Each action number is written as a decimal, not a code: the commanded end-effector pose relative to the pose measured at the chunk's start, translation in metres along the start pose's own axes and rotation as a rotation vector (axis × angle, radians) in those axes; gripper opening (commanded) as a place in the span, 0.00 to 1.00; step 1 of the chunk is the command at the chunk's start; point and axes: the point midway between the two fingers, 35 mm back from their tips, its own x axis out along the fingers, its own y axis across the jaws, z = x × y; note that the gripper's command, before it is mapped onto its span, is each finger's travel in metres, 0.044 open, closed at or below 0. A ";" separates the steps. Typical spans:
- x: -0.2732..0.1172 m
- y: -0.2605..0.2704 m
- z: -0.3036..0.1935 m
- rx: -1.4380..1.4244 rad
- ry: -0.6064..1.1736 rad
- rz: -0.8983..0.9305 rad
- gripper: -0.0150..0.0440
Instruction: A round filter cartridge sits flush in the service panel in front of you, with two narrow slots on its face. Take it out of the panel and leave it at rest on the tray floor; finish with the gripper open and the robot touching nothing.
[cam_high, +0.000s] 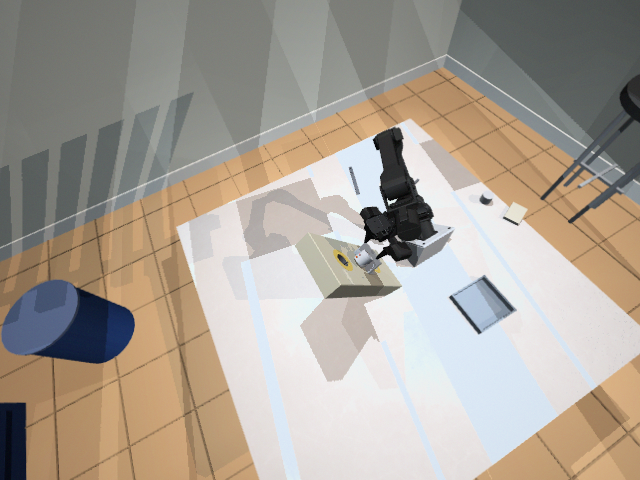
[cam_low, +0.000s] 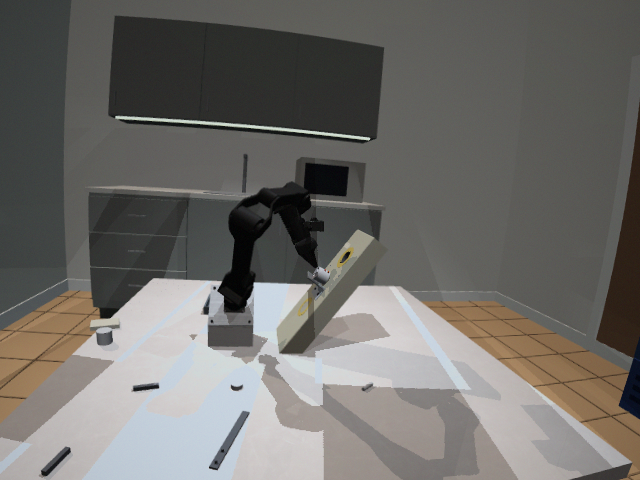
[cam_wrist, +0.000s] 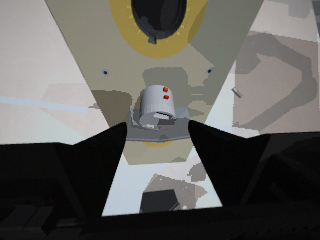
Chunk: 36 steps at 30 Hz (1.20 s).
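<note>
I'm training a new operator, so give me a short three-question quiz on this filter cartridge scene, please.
1. True or false: the cartridge sits inside the yellow-ringed socket of the service panel.
2. The end effector is: A) open, holding nothing; B) shut on the cartridge; C) shut on nothing.
3. Short answer: is the cartridge in the tray yet?

Key:
1. False: the socket is vacant, and the cartridge rests on a small bracket lower on the panel face.
2. A.
3. No; it is on the panel, apart from the tray.
</note>
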 end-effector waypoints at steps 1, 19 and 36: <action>0.008 0.000 -0.001 -0.011 0.005 0.001 0.77; 0.037 -0.001 -0.001 -0.010 0.003 -0.002 0.77; 0.036 -0.001 -0.001 -0.005 0.005 0.001 0.52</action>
